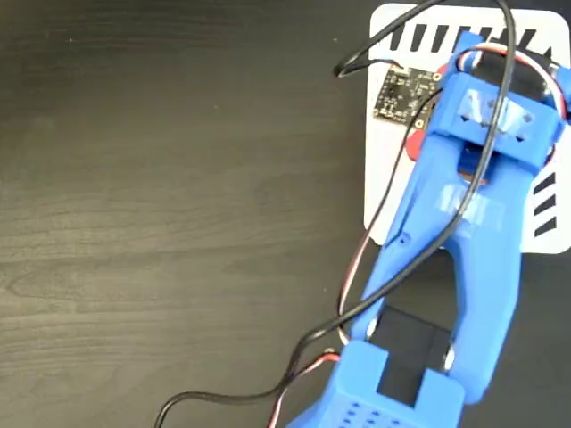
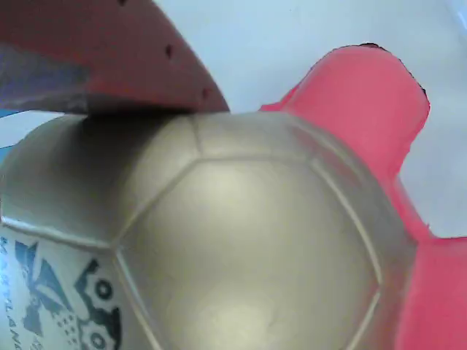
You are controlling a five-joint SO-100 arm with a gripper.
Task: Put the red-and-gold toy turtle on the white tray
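Red-and-gold toy turtle (image 2: 241, 240) is gripped by the tool (image 1: 446, 147), held over the white tray (image 1: 379, 192); bare tray lies at 12 o'clock in wrist view.

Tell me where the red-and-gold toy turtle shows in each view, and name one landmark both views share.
Fixed view: the red-and-gold toy turtle is nearly hidden under the blue arm at upper right; only a red bit shows at the arm's left edge, over the white tray.
Wrist view: the turtle fills the picture, gold shell in the middle, red limbs at right.
Shared landmark: the white tray, behind the turtle.
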